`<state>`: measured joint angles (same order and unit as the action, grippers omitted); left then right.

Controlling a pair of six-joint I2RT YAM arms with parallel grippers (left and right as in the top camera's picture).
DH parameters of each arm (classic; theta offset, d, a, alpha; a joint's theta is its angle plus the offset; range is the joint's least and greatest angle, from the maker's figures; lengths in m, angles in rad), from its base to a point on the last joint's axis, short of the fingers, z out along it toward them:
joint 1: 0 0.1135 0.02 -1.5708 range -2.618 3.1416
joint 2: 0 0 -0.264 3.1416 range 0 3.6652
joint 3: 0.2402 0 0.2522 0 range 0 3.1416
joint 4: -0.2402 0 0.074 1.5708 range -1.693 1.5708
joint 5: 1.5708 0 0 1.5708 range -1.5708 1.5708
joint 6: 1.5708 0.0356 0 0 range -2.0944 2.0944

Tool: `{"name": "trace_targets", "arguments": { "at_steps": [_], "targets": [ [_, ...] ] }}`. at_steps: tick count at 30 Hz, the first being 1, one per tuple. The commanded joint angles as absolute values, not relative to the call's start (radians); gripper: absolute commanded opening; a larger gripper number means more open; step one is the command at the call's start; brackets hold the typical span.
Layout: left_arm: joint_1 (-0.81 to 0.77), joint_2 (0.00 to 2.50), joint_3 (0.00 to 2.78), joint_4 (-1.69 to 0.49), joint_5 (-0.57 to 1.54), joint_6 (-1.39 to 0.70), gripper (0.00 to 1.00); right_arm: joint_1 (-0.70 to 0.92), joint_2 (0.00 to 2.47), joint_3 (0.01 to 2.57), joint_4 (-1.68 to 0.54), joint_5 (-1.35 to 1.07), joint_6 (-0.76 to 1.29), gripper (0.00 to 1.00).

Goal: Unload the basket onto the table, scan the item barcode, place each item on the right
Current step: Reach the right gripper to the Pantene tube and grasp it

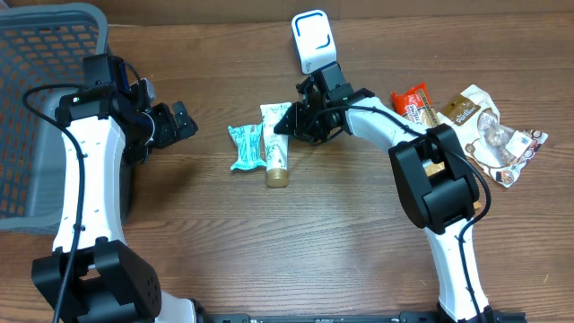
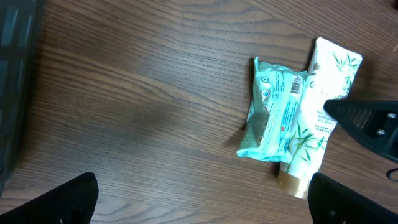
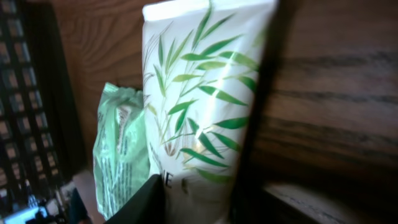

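A white tube printed with green leaves [image 1: 276,148] lies on the wooden table, gold cap toward me, beside a teal packet [image 1: 244,146] with a barcode label. My right gripper [image 1: 289,121] is at the tube's middle. In the right wrist view the tube [image 3: 199,106] fills the gap between the fingers [image 3: 146,202] of the right gripper [image 3: 202,199], which press its sides. My left gripper [image 1: 179,121] hangs open to the left of both items. Its wrist view shows the tube [image 2: 317,118], the packet [image 2: 273,112] and bare wood at the left gripper [image 2: 199,199].
A white scanner with a blue outline [image 1: 312,40] stands at the back, just behind the right gripper. A grey mesh basket [image 1: 36,117] fills the left edge. Several snack packets [image 1: 414,103] and wrapped items [image 1: 489,135] lie at the right.
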<state>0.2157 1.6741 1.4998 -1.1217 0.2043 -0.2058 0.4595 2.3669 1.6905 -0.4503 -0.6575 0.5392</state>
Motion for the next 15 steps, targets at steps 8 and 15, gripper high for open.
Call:
{"name": "trace_targets", "arguments": {
  "at_steps": [8, 15],
  "targets": [
    [0.209, 1.679, 1.515, -1.121, 0.202, -0.187, 1.00, 0.445, 2.409, 1.688, -0.525, -0.697, 0.514, 0.04],
    [0.209, 1.679, 1.515, -1.121, 0.202, -0.187, 1.00, 0.445, 2.270, 1.815, -0.898, -0.338, 0.435, 0.04]
  ]
}}
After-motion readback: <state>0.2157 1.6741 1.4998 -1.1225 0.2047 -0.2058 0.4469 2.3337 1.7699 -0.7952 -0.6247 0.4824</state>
